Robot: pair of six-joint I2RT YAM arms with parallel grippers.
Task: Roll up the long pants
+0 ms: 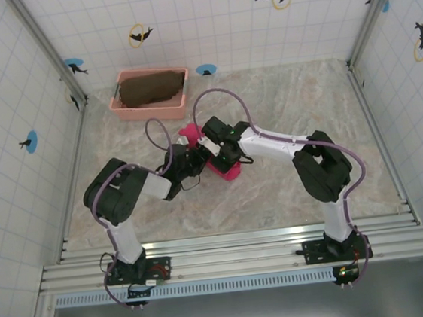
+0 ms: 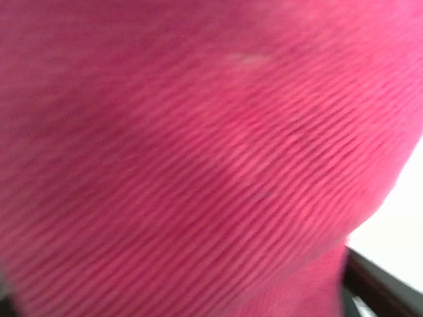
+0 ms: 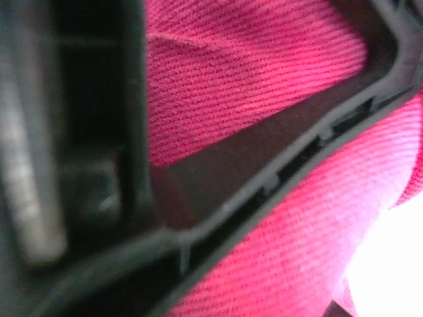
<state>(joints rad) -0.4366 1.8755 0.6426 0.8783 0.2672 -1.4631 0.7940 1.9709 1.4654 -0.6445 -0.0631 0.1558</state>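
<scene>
At mid-bench [image 1: 288,97], the long pants [image 1: 230,173] in a tight magenta bundle, one end poking out toward the far side. On the left, elbow folded back near the bench's near edge, forearm stretched low to the right, left end effector [image 1: 190,161] against the bundle's left flank. Ribbed pink cloth right up against the wrist camera there, so cannot tell whether apart or together. From the right, elbow raised high, white forearm slanting down and left, right end effector [image 1: 220,150] on top of the bundle. Clamped on the long pants, with fabric packed between its black fingers [image 3: 125,132]. At the far left of the bench, a pink basket [image 1: 127,107] with a dark brown cloth [image 1: 147,88] inside, only slightly apart from the bundle.
</scene>
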